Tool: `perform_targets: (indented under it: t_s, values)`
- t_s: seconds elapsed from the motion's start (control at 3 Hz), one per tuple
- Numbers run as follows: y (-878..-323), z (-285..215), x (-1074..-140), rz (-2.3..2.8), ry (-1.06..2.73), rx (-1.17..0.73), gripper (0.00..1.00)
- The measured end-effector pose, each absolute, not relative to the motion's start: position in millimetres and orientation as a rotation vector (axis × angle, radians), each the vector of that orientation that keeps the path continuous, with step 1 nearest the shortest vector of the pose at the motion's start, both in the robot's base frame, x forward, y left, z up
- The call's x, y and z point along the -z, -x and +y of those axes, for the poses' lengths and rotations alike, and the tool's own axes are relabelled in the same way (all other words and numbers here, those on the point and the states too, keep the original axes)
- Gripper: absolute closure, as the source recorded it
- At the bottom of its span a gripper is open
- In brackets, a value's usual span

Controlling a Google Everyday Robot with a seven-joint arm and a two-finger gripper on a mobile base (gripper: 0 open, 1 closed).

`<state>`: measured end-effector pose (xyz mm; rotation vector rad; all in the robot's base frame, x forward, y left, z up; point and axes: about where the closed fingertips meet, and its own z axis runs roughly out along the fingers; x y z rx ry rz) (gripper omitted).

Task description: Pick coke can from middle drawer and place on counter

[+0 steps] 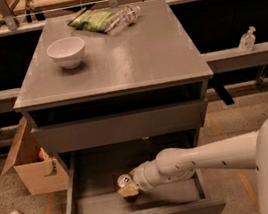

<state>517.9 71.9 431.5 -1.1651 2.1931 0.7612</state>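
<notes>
The middle drawer [81, 188] is pulled out, showing its flat grey floor. The coke can [124, 181], red with a silver top, stands near the middle of the drawer floor. My gripper [129, 191] reaches in from the right on a white arm and is closing on the coke can, with a tan finger [128, 190] across the can's front. The can sits low in the drawer, about at floor level. The counter [131, 59] is the grey top slab of the cabinet above.
On the counter stand a white bowl [66, 51] at the left, and a green snack bag [91, 20] and a clear water bottle [122, 18] at the back. A closed grey drawer front [119, 127] overhangs the open drawer. A cardboard box [32, 165] stands on the floor at the left.
</notes>
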Motion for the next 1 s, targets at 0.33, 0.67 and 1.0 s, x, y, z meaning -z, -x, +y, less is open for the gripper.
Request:
perform_targets:
  t_s: [0.33,0.67,1.0]
  values:
    - [-516.1,66.8,-445.2,2.17,1.143,-0.776,0.96]
    - [-520.8,-2.7,-513.9,2.117,1.064,-0.726,1.0]
    - [-520.8,-2.6,-514.0,2.117,1.064,-0.726,1.0]
